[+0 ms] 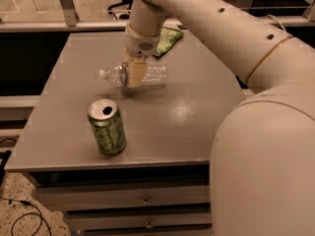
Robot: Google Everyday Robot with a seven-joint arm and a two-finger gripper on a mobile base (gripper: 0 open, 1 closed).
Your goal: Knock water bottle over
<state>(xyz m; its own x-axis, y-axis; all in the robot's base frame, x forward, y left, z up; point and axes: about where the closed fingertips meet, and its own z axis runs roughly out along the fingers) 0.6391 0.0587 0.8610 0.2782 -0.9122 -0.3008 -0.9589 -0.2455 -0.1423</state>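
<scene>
At the near edge, two drawer fronts [123, 200] with small knobs are seen under the grey surface [187, 117]. The right foreground is filled by the robot's pale, rounded body [266, 171].

A green soda can [107, 127] stands upright near the front left of the surface, its top opened. Pale markings are printed on its side, but no word can be read.

Behind the can and apart from it, the water bottle [153, 75] is found lying horizontally over the middle of the surface, its white cap [102, 74] pointed to the left. The ribbed clear body is seen to the right of the pincer; no label writing can be made out. Whether the bottle rests on the surface or is just above it cannot be told; a dark shadow is cast under it.

The pincer [134, 78] is opening around the middle of the bottle, with one tan finger [136, 72] laid vertically across the near side. The other finger is hidden behind the bottle.

The arm [211, 18] is reached in from the right, across the far side of the surface, and the wrist [142, 33] is turned straight down over the bottle.

Farther back, a green packet [167, 37] lies flat by the far edge, partly hidden by the wrist; its print cannot be read.
</scene>
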